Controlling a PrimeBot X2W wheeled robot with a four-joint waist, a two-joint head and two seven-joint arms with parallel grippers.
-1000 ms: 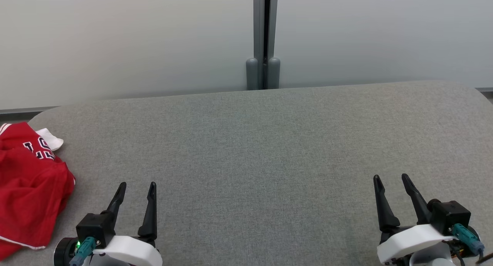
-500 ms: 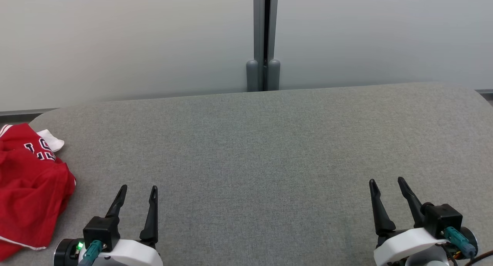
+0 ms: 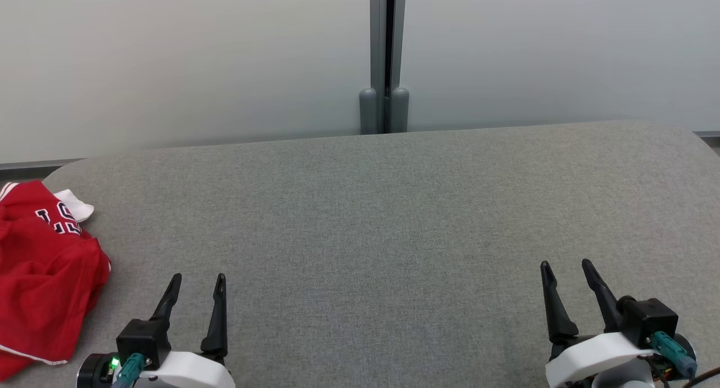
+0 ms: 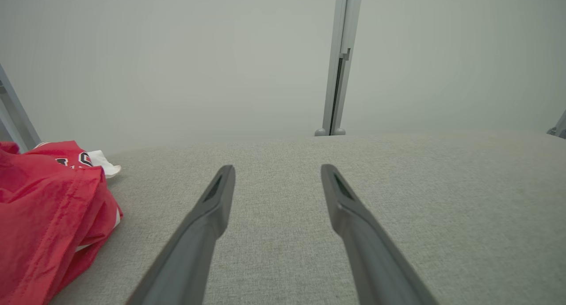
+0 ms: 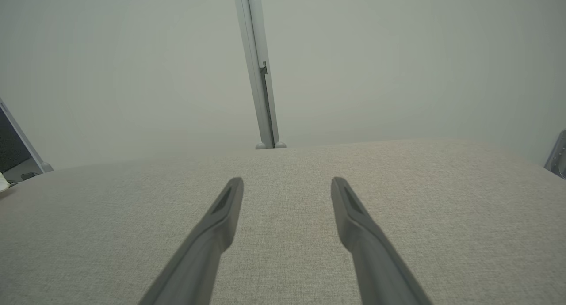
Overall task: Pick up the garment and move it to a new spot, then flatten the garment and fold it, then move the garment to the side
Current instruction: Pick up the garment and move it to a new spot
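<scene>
Crumpled red garment (image 3: 45,270) w/ white trim

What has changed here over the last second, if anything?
The left gripper and the right gripper each drew back slightly toward the robot, jaws open and empty. Nothing was taken hold of or let go. The red garment lies crumpled at the left end of the grey table, as before.

- Matt grey woven cloth, finely rough, covering the table (image 3: 394,208).
- Thin red cloth garment (image 3: 45,275), faintly glossy, creased.
- Matt dark fingers and smooth white shells on left gripper (image 3: 197,276) and right gripper (image 3: 565,262).
- Smooth grey metal-looking post (image 3: 385,50).
</scene>
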